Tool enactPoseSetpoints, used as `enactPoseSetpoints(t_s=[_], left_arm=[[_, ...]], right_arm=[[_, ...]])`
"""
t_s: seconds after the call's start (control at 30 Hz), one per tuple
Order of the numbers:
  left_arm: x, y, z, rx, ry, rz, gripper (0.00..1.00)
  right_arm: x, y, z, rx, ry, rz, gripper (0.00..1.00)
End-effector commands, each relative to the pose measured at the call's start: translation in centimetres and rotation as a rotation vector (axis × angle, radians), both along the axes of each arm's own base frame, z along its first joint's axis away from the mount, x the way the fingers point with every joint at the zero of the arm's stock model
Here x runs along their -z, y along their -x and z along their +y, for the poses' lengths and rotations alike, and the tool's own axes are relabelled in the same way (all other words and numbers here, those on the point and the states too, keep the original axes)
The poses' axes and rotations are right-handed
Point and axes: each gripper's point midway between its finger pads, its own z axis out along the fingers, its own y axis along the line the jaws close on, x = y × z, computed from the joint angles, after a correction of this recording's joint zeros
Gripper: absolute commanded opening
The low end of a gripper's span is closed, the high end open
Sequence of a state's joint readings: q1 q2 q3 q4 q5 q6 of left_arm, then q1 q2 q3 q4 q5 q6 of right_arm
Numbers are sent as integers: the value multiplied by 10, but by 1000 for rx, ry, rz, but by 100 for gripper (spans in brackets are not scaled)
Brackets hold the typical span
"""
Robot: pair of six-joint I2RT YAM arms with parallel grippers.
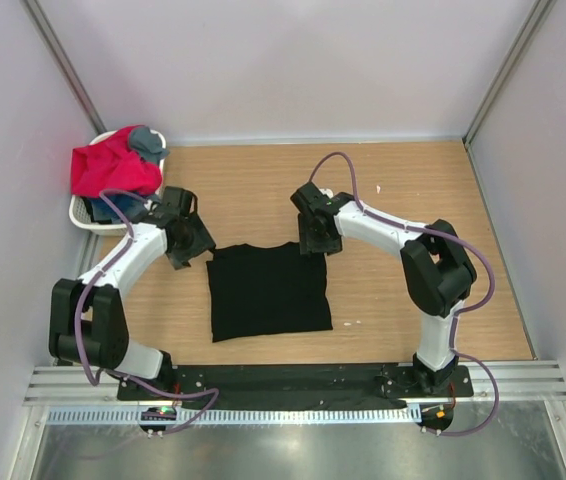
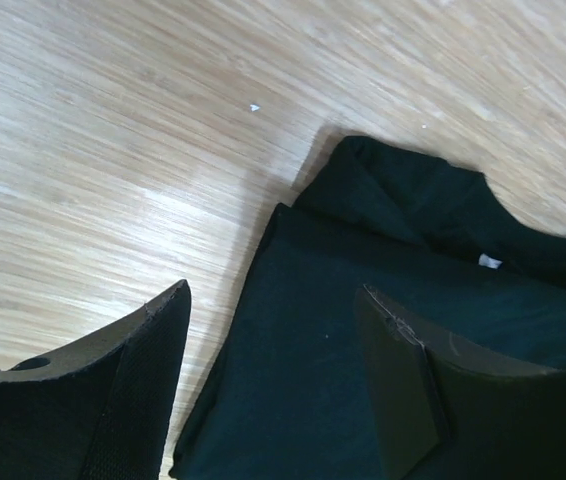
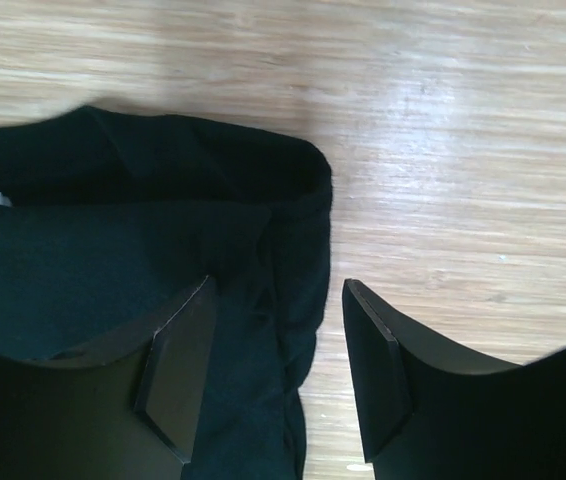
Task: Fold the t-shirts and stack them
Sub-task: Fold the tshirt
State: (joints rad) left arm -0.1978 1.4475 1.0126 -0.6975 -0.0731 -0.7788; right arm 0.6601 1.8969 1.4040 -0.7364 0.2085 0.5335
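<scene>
A black t-shirt (image 1: 268, 290) lies folded into a rough square on the wooden table, collar side toward the far end. My left gripper (image 1: 197, 254) hovers at its far left corner. In the left wrist view that gripper (image 2: 278, 370) is open, with the shirt's (image 2: 383, 250) edge beneath the gap and nothing pinched. My right gripper (image 1: 315, 243) is at the far right corner. It (image 3: 275, 365) is open too, straddling the shirt's (image 3: 113, 230) folded side edge. A red-pink tee (image 1: 113, 168), a grey one (image 1: 146, 142) and a blue one (image 1: 105, 211) are piled in the basket.
The white laundry basket (image 1: 78, 212) stands at the table's far left corner, just behind my left arm. Pale walls and metal posts enclose the table (image 1: 413, 200) on three sides. A black base rail runs along the near edge.
</scene>
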Motion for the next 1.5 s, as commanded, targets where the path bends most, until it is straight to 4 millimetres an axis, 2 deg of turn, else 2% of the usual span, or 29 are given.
enactPoseSetpoints(t_s=[0.0, 0.17, 0.37, 0.53, 0.7, 0.73, 0.77, 0.8, 0.83, 0.9, 1.1, 1.23, 1.33, 1.47], left_arm=[[4, -8, -2, 0, 6, -26, 67], [18, -6, 0, -13, -2, 1, 63], [25, -6, -5, -7, 25, -2, 56], [40, -6, -10, -1, 43, 26, 48], [46, -11, -11, 6, 44, 16, 36], [46, -12, -11, 5, 45, 14, 30], [45, -14, -11, 7, 45, 5, 26], [44, -16, -12, 8, 48, -2, 13], [43, -17, -12, 9, 51, -10, 6], [36, -21, -14, 14, 58, -31, 0], [5, -28, -19, 35, 86, -127, 0], [-15, -31, -24, 58, 94, -184, 0], [-32, -35, -26, 75, 95, -229, 0], [-38, -41, -28, 91, 89, -239, 0]], right_arm=[[-25, -14, 21, -1, -102, -77, 58], [-19, -12, 31, -4, -141, -52, 54], [-7, -8, 30, 3, -129, -42, 49], [-6, -17, 30, 4, -107, -67, 47], [-2, -25, 26, 3, -67, -89, 35], [-3, -26, 27, -1, -67, -92, 26], [-4, -26, 27, -3, -68, -94, 21], [-6, -27, 27, -3, -70, -97, 16], [-7, -27, 27, -2, -71, -100, 7], [-16, -27, 26, 3, -77, -121, 1], [-48, -24, 18, 24, -105, -184, 1], [-77, -22, 11, 43, -136, -248, 1], [-89, -21, 2, 73, -131, -288, 1], [-88, -18, -8, 113, -109, -295, 1]])
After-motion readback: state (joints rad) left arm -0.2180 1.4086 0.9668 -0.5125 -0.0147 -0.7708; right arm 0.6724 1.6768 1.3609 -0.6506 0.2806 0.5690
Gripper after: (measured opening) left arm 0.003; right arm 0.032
